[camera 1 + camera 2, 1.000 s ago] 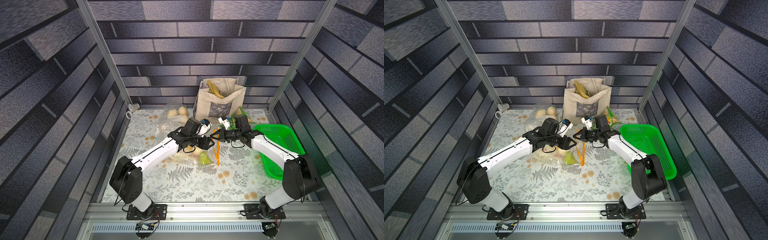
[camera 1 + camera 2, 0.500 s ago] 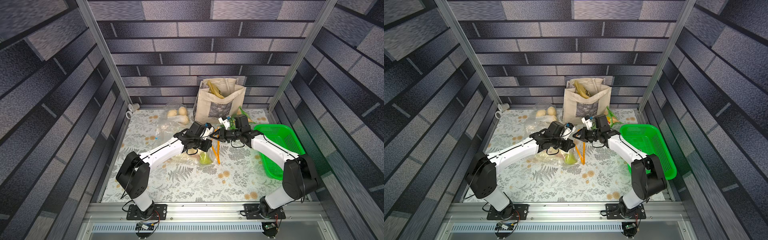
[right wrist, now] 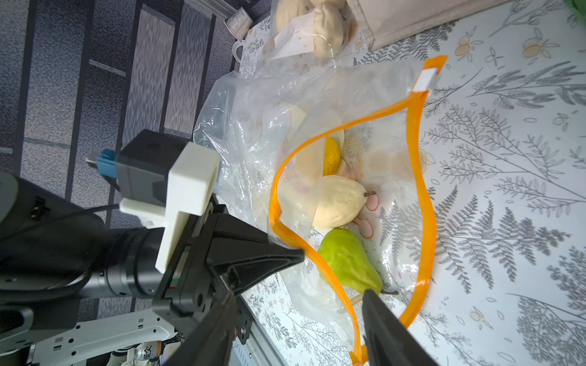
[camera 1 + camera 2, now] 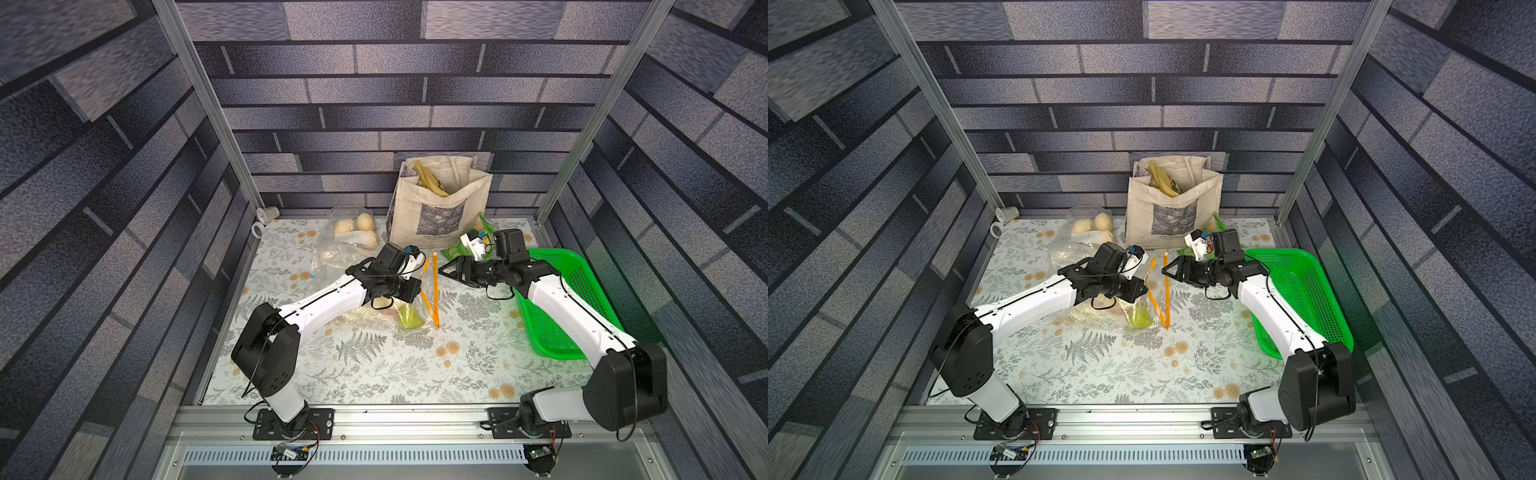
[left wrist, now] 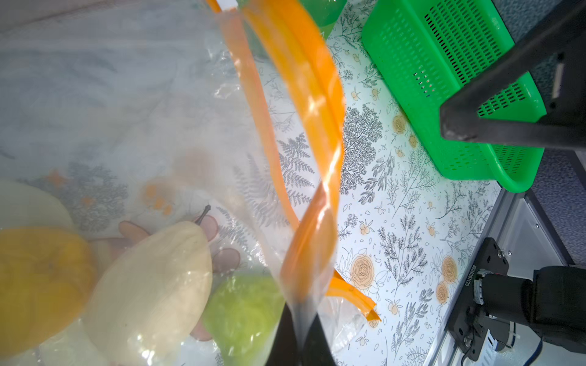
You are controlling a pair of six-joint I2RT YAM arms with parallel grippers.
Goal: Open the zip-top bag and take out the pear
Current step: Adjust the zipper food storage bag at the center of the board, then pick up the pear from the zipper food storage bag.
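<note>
- The left tool (image 3: 298,253) was clenched on the orange rim (image 3: 425,196) of the bag (image 3: 253,104), lifting one lip so the mouth gaped.
- The right tool (image 3: 301,291) hung released, jaws apart, facing that mouth, likely to reach in.
- The pear (image 3: 348,263) lay inside, just behind the rim, down on the bench (image 3: 507,221).

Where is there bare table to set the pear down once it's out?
Bare cloth lies between the zip bag and the front rail, and between bag and green basket. The back is crowded: tote, second clear bag.
</note>
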